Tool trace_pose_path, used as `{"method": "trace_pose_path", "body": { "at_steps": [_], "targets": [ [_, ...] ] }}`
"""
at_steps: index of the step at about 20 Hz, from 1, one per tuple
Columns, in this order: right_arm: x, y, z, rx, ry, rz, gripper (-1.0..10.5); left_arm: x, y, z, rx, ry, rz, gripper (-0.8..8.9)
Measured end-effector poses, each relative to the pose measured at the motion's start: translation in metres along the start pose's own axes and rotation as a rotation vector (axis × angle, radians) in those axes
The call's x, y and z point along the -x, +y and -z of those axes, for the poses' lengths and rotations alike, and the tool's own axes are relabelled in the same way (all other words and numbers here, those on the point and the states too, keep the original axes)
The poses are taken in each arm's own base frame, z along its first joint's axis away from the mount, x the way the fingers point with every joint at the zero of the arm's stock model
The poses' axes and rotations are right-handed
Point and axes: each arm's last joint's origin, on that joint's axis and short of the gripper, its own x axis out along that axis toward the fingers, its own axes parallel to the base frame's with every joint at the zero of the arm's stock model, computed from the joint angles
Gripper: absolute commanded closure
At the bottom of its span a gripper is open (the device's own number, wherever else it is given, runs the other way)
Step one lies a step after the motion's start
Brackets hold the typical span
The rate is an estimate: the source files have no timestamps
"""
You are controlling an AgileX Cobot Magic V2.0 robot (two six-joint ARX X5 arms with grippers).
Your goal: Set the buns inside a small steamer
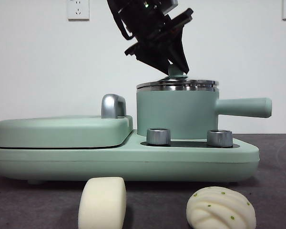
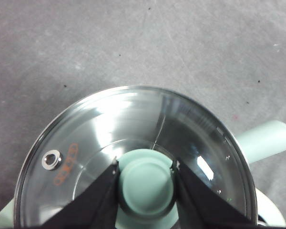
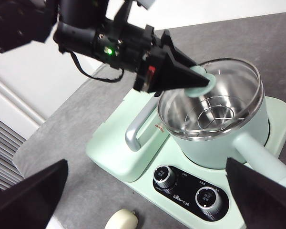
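The mint-green small steamer [image 1: 176,114] stands on the right of its base, side handle [image 1: 243,107] pointing right. Its steel-edged glass lid [image 1: 177,85] lies on the rim. My left gripper [image 1: 177,71] comes down from above and is shut on the lid's green knob [image 2: 145,183]; it also shows in the right wrist view [image 3: 200,81]. The smooth oblong bun [image 1: 102,202] and the ridged, green-specked bun [image 1: 220,208] lie on the dark table in front of the base. My right gripper [image 3: 148,200] is open and empty, held high above the table near the base's front.
The flat green griddle section [image 1: 62,131] with its chrome handle [image 1: 113,106] fills the left of the base. Two steel dials [image 1: 158,136] [image 1: 219,138] stand on the base's front. A white wall is behind.
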Motion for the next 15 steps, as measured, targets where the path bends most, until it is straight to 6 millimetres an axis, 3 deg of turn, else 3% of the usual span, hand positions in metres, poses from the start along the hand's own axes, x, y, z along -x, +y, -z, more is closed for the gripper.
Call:
{"method": "trace_pose_path", "body": {
  "at_steps": [7, 11, 15],
  "targets": [
    [0.000, 0.001, -0.001, -0.017, -0.004, -0.018, 4.2, 0.050, -0.004, -0.040, -0.007, -0.050, -0.018, 7.95],
    [-0.006, 0.002, 0.003, -0.063, 0.055, -0.059, 4.5, 0.078, 0.002, -0.049, 0.014, -0.040, -0.039, 7.95],
    [-0.030, 0.005, 0.004, -0.085, 0.164, -0.085, 4.5, 0.101, 0.012, -0.050, 0.022, -0.004, -0.063, 7.95]
  ]
}}
